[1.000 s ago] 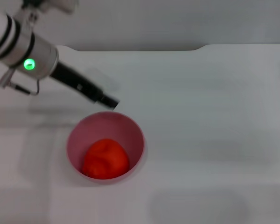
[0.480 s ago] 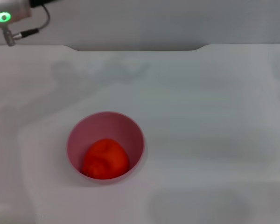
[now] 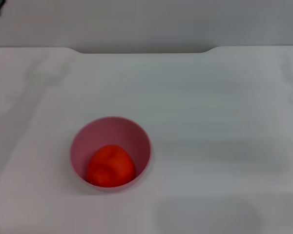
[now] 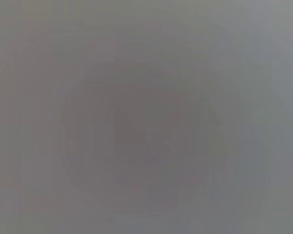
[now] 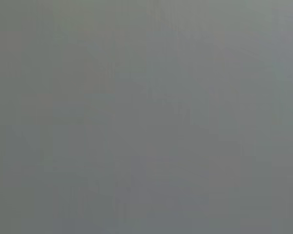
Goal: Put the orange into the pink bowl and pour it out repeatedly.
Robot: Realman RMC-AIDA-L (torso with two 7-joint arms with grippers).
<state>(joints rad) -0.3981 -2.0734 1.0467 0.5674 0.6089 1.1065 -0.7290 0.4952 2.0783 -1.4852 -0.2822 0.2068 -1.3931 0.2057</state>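
Orange (image 3: 110, 165) resting inside upright pink bowl (image 3: 111, 152) on white table (image 3: 210, 122), left arm now withdrawn from over the bowl and almost gone at the far left corner, both grippers unseen so state unknowable, placing done, pouring next.

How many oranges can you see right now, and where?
1. The orange lies inside the pink bowl, against its near wall, on the white table. No others show on the table; both wrist views show nothing recognisable.
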